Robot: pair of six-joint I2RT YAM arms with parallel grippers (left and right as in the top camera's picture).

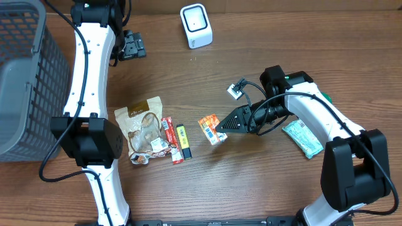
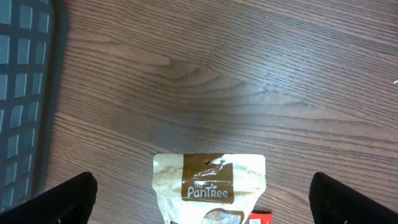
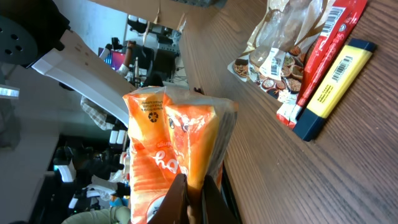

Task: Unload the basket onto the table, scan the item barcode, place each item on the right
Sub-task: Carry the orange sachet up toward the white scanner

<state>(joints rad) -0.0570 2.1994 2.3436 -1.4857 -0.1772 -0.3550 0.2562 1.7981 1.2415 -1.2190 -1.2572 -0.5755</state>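
Orange packet [image 1: 208, 126], pinched in right hand [image 1: 222, 127]

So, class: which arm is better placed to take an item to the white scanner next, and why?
Right. The right tool grips the orange packet, ready to carry to the scanner; the left tool is open and holds nothing.

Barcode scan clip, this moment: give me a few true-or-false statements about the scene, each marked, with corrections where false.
1. The right jaws are shut on the orange packet. True.
2. The left jaws are shut. False: they stand wide open, holding nothing.
3. The white scanner sits inside the grey basket. False: it stands on the table, apart from the basket.
4. The yellow bar lies beside the red bar. True.
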